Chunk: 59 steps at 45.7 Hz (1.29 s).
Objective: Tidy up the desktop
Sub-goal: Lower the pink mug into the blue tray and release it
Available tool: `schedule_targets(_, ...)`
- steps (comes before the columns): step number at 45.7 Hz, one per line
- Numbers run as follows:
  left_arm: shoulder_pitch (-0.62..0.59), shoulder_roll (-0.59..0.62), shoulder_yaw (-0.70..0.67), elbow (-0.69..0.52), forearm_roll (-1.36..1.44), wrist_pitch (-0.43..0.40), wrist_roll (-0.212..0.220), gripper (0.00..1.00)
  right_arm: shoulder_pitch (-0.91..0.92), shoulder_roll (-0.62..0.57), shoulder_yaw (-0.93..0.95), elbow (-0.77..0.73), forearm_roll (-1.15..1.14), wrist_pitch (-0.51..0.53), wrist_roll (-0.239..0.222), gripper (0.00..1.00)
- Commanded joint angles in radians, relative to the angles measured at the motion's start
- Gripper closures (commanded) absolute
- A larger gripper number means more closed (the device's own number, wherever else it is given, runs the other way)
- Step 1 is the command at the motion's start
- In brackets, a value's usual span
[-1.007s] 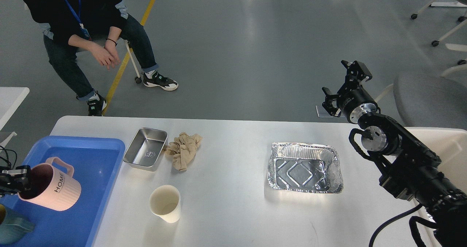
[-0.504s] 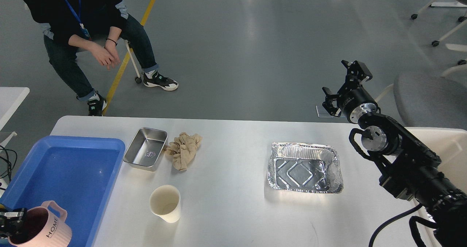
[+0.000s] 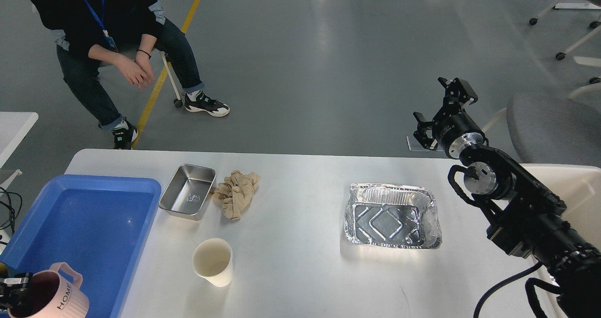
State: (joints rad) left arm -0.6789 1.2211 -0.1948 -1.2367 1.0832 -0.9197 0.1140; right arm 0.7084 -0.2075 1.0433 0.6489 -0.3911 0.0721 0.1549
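Down at the lower left corner, the left tool (image 3: 14,294) was only partly in view, its fingers pinching the rim of a pink mug (image 3: 49,299) lettered "HOME"; the mug sat over the near end of the blue tray (image 3: 141,205). Off to the right, the right tool (image 3: 439,109) was raised above the floor beyond the far edge of the tabletop (image 3: 300,261), its two fingers spread wide apart and holding nothing.

The white tabletop filled the lower half of the view, with the blue tray lying on its left end. Just beside the tray's far right corner stood a small steel pan (image 3: 188,191), and a crumpled beige cloth (image 3: 236,193) touched that pan's right side. Nearer the front, a paper cup (image 3: 213,261) stood upright, apart from both. Well to the right lay a foil tray (image 3: 392,214), near the right arm. Behind the tabletop, a person (image 3: 108,31) in dark clothes sat with hands clasped.
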Motion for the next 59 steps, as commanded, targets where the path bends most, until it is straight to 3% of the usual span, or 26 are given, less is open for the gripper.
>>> schedule_targets(1,0.002,-0.002,0.0,0.011,0.014,0.034,0.0,1.0,-0.001,-0.001,0.0,0.0,0.0,0.002,0.0,0.0)
schedule_targets(39,0.053,-0.12,0.005,0.088,0.067,0.156,-0.004,1.0,-0.003,-0.003,0.0,0.0,0.0,0.002,0.0,0.0)
schedule_targets(57,0.055,-0.156,0.003,0.112,0.09,0.14,-0.008,1.0,-0.003,-0.003,0.0,0.003,0.0,0.002,0.0,0.0)
schedule_targets(59,0.053,-0.156,0.003,0.112,0.09,0.13,-0.008,0.94,-0.003,-0.003,0.0,0.003,0.0,0.002,0.0,0.0)
